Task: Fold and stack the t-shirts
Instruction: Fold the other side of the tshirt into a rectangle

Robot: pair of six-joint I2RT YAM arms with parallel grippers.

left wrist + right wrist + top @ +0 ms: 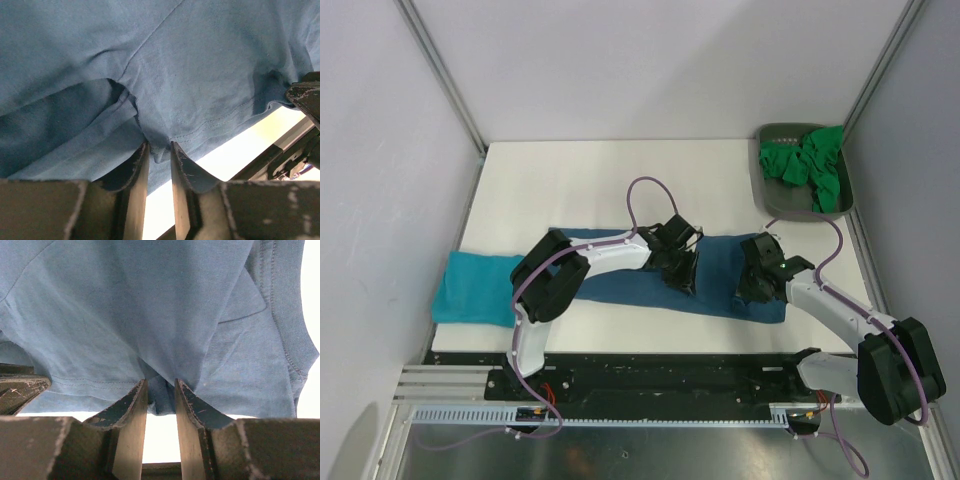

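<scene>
A dark steel-blue t-shirt (718, 280) lies stretched across the middle of the table. My left gripper (682, 272) is down on its centre, and my right gripper (753, 284) is on its right end. In the left wrist view the gripper (159, 146) is closing on a fold of the blue cloth (200, 75) at a hem. In the right wrist view the gripper (161, 384) is part open around a bunched fold of the same shirt (150, 305). A lighter turquoise t-shirt (475, 288) lies folded at the table's left edge. Bright green t-shirts (810, 165) are heaped in the tray.
The dark grey tray (767, 196) stands at the back right corner. The white tabletop (580, 185) stretches behind the shirts, with walls on three sides. The two grippers stand close together, less than a hand apart.
</scene>
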